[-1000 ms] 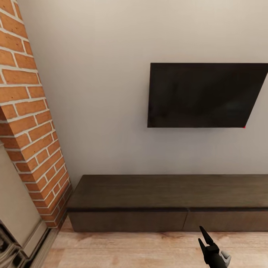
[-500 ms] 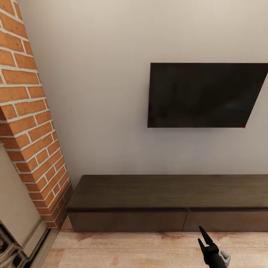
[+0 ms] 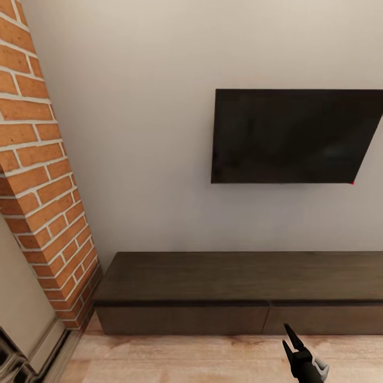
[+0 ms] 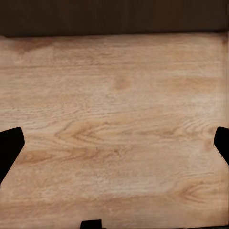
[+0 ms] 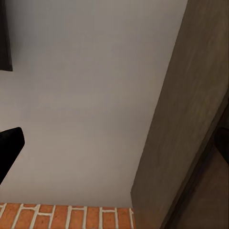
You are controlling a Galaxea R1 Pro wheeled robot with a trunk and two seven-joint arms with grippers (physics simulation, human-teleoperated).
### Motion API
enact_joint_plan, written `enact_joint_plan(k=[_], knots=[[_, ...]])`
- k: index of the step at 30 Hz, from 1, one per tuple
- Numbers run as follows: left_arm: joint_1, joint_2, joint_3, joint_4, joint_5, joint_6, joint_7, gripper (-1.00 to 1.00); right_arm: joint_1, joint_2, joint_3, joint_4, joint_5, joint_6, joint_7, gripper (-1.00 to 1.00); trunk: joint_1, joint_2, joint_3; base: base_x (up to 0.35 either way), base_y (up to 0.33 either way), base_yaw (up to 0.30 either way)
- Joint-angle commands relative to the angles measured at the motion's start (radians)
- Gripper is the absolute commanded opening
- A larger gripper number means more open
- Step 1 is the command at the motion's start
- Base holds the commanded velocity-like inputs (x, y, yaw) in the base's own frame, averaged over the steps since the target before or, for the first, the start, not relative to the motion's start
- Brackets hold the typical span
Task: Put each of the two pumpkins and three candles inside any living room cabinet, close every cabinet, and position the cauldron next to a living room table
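A long, low cabinet (image 3: 239, 290) of dark brown wood stands flush against a pale wall in the living room, its flat top bare and its two plain, handleless drawer fronts sitting closed and level with each other. Above it hangs a black wall TV (image 3: 292, 135), its screen dark, a tiny red dot at its lower right corner. At the cabinet's left end rises a brick fireplace (image 3: 37, 175) column in orange-red brick with pale mortar, meeting the light wood plank floor (image 3: 186, 359) that runs along the foot of the cabinet. In the head view the right gripper (image 3: 289, 339) pokes up over the floor just in front of the right-hand drawer front, its two slim black fingers spread wide open, holding nothing. The left wrist view looks down on the plank floor, with the cabinet's dark base as a band along the far edge; the left gripper (image 4: 114, 148) is spread wide and released, its black fingertips (image 4: 8, 148) at opposite sides of the picture with bare planks between them. The right wrist view takes in the pale wall, a strip of brick and the cabinet's brown side.
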Motion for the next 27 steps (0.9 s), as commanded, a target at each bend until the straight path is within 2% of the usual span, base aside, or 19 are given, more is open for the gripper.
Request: enact_joint_plan(k=[1,4,8,11,20,27], knots=[[0.002,-0.001,0.001,-0.005,-0.001,0.001,-0.003,1.0,-0.001,0.0,0.0,0.001,-0.008,0.01,0.003,1.0,0.0,0.0,-0.001,0.194,0.0,0.0],[0.007,-0.001,0.001,0.003,0.0,-0.037,-0.006,1.0,0.0,-0.001,0.0,0.002,-0.008,0.01,0.003,1.0,0.0,0.0,-0.001,0.124,0.0,0.0],[0.008,-0.001,0.001,0.067,0.001,-0.117,-0.007,1.0,0.0,-0.001,0.0,0.002,-0.008,0.011,0.003,1.0,0.0,0.0,-0.001,0.201,0.0,0.0],[0.008,-0.002,0.001,0.094,0.001,-0.148,-0.007,1.0,0.001,-0.001,0.0,0.002,-0.008,0.011,0.004,1.0,0.0,0.0,-0.001,0.197,0.0,0.0],[0.008,-0.003,0.001,0.156,-0.001,-0.207,-0.008,1.0,0.001,-0.001,-0.001,0.002,-0.008,0.012,0.005,1.0,0.0,0.0,-0.001,0.072,0.0,0.0],[0.006,-0.003,-0.001,0.247,-0.003,-0.23,-0.006,1.0,0.002,-0.003,-0.005,0.009,-0.016,0.012,0.003,1.0,0.0,0.0,-0.001,0.026,0.0,0.0]])
